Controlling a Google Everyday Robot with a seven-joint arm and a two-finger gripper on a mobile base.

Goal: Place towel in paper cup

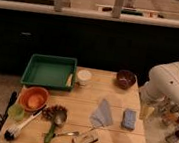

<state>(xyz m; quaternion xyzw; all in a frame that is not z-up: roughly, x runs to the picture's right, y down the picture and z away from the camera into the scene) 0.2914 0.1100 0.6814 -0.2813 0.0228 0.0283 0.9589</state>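
**Q:** What is the setting?

**A:** A dim room with a dark low wall and a pale window ledge behind. In front stands a wooden tabletop (86, 98) scattered with kitchen things.

**Q:** Where is the robot?

**A:** A thick white arm (168, 84) comes in from the picture's right edge. It bends at a rounded joint and drops down beside the tabletop's right border. The tool (146, 111) hangs at its lower end, pointing downward, just off that border. Whether the tool is open or closed cannot be told, and nothing is seen in it.

**Q:** And the towel?

**A:** The towel (102, 113) is a pale grey-blue cloth lying flat on the wood. It is at about the tool's level and off toward the picture's left of it. A blue sponge (129, 119) lies between the two, nearer the tool. The cloth's long axis runs roughly from the far side to the near side, slightly slanted.

**Q:** Where is the paper cup?

**A:** The white paper cup (83, 76) stands upright, farther from the tool than the towel, leftward and toward the back. It is just beside a green tray (52, 58). A dark bowl (126, 79) sits behind the tool's position.

**Q:** What does the next move turn on?

**A:** Probably a sideways reach over the sponge to the cloth, which lies ungrasped.
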